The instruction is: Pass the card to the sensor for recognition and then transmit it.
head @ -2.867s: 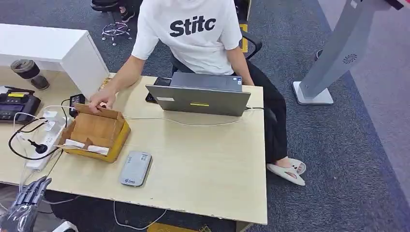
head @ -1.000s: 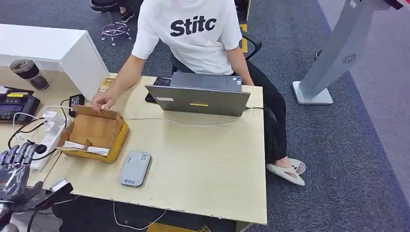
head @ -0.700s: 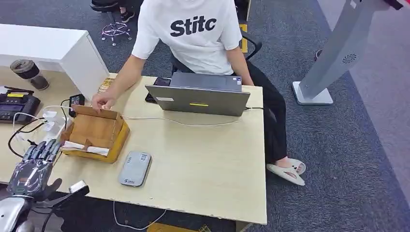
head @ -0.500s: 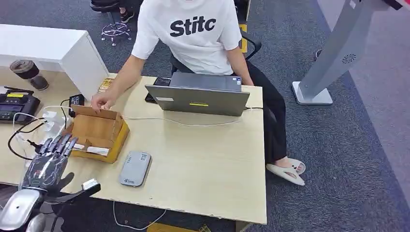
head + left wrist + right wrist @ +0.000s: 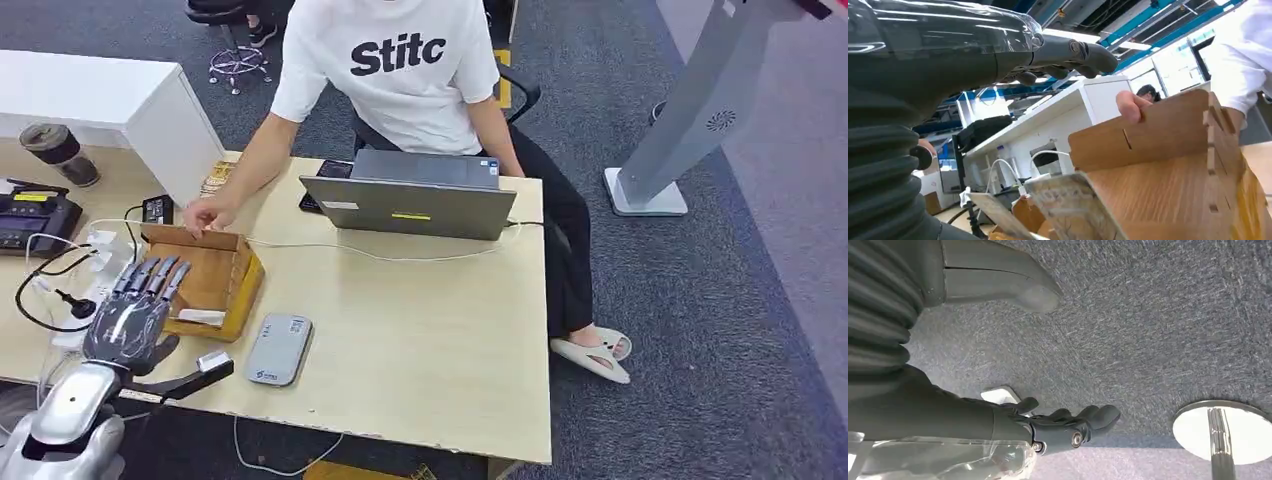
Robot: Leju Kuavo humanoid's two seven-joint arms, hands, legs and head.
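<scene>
Reaching is the step in hand: the left hand [image 5: 135, 315], fingers spread and holding nothing, hovers over the cardboard box [image 5: 215, 280] near the desk's [image 5: 420, 330] left edge, where a white card [image 5: 201, 316] lies at the box's near end. A person's hand [image 5: 203, 213] steadies the box's far flap. Next, I judge, the fingers must dip and pinch the card, then carry it to the grey sensor [image 5: 280, 348] just beside the box. The right hand [image 5: 1063, 422] hangs released above carpet.
</scene>
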